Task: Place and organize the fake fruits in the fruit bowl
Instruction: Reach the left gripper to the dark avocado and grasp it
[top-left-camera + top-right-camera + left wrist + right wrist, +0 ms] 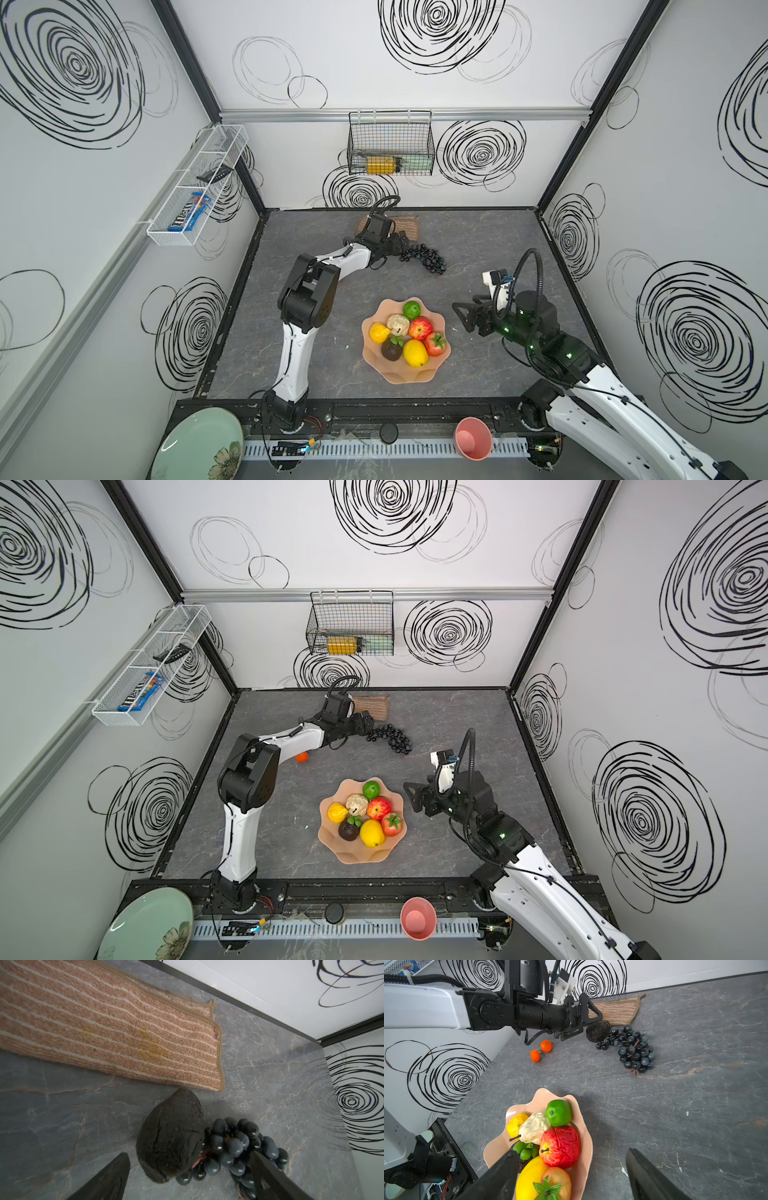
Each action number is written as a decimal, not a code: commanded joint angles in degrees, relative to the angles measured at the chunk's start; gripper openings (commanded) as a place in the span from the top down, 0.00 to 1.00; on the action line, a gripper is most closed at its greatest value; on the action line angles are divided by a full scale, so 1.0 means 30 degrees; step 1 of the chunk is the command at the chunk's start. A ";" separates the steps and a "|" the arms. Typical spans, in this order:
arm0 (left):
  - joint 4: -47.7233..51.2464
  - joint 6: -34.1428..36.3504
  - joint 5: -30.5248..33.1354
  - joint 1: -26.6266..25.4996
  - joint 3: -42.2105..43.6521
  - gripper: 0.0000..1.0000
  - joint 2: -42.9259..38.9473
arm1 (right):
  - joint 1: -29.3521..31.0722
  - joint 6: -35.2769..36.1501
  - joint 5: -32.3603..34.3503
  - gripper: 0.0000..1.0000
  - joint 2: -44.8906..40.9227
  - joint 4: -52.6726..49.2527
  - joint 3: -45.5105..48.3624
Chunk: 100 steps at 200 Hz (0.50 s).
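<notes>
While the fruit bowl (399, 376) beside my right gripper (460, 318) holds seven fruits (419, 328), avocado (172, 1138), grapes (234, 1145) and oranges (546, 1046) await my left gripper (399, 245), both open, empty.

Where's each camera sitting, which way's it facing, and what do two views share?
Top views: high over the front edge, looking down on the table; both arms show.
Left wrist: on the left arm, facing the avocado and grape bunch past the open left gripper; mat beyond.
Right wrist: on the right arm, facing over the fruit bowl toward the left arm; open right gripper in front.
Shared: both wrist views show grape bunch, avocado, mat.
</notes>
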State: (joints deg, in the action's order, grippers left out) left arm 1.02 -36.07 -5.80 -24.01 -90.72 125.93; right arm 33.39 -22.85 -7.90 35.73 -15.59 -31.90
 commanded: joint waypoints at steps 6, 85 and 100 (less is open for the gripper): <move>0.1061 -0.0217 0.0140 0.0325 -0.1070 0.06 0.0981 | -0.0157 -0.0117 -0.0179 0.14 0.0001 0.0363 0.0173; 0.0422 -0.0950 -0.0813 0.0474 -0.1807 0.29 0.2496 | -0.0172 -0.0147 -0.0355 0.14 0.0306 0.0657 0.0414; 0.0145 -0.1069 -0.1033 0.0561 -0.1837 0.33 0.2655 | -0.0184 -0.0147 -0.0355 0.14 0.0368 0.0663 0.0468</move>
State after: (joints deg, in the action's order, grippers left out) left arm 3.14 -38.00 -7.18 -23.11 -95.07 132.35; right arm 33.08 -23.09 -8.58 36.64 -15.49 -31.14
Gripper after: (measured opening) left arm 0.692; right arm 0.860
